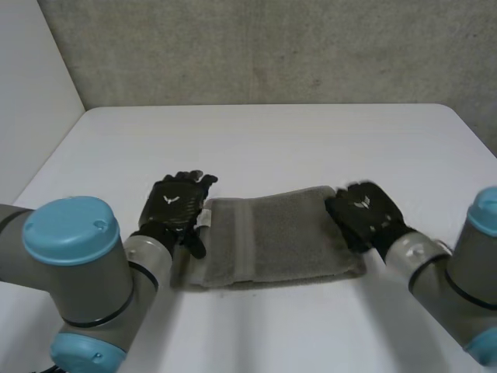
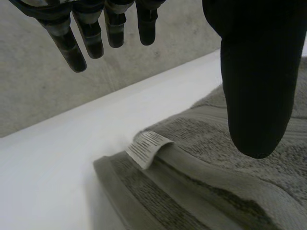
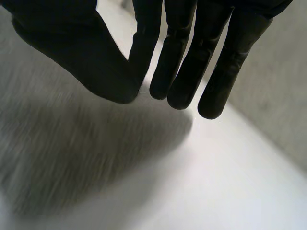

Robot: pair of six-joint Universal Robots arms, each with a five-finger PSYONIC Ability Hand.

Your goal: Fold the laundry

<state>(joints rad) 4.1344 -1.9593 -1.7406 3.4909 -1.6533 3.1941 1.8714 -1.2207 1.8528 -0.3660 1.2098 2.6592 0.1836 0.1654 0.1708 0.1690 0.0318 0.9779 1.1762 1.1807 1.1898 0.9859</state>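
**Both hands at the ends of the folded towel**

Your towel (image 1: 272, 241) is grey and lies folded into a band across the middle of the white table (image 1: 256, 140). Your left hand (image 1: 175, 206) is at the towel's left end. In its wrist view the fingers (image 2: 74, 52) are straight and relaxed, the thumb hangs over the cloth, and nothing is held. A small white label (image 2: 148, 147) sticks out from the folded edge at that end, beside the thumb. Your right hand (image 1: 363, 211) is at the towel's right end, over the far corner. Its fingers (image 3: 182, 72) are straight and close together, the thumb is closed up against the nearest one, and it grips nothing. You cannot tell from these views whether either palm touches the cloth.
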